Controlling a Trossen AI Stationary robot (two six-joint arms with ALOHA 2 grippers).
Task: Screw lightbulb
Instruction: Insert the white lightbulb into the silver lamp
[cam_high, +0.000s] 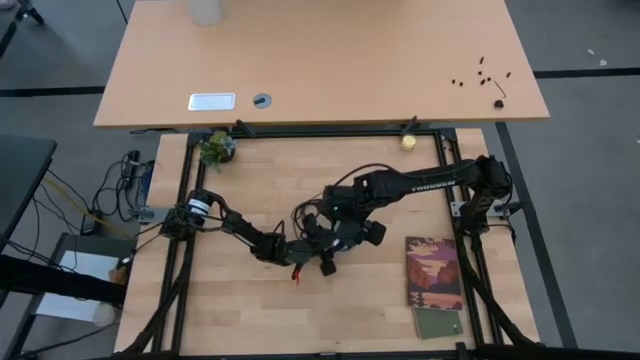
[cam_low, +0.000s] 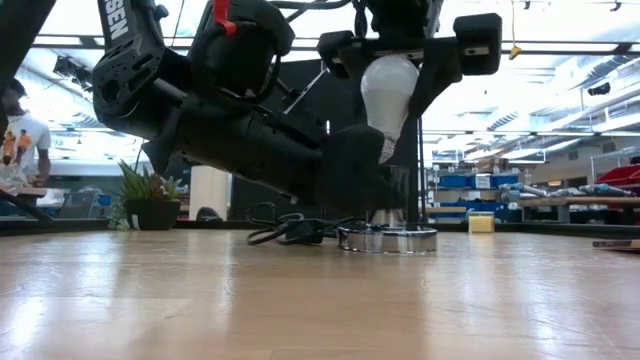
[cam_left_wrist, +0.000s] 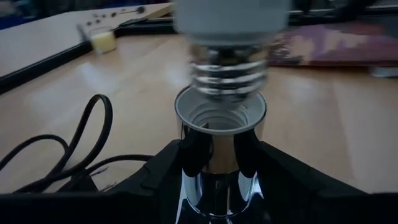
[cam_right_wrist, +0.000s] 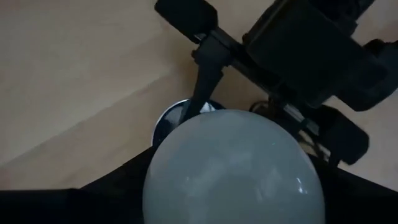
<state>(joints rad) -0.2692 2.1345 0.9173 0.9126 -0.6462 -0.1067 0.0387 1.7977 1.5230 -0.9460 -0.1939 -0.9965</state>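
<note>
Both grippers are engaged: the lightbulb is pinched by the right gripper directly above the socket, which is clamped between the left gripper's fingers. Cross-threading is risked if the slightly tilted screw base is driven down off-centre.

table: light wood | on it: booklet, silver socket, black cord, potted plant

The lightbulb is blurred and its glass is cut off above the socket. Under the arms beside the booklet, both are hidden.
</note>
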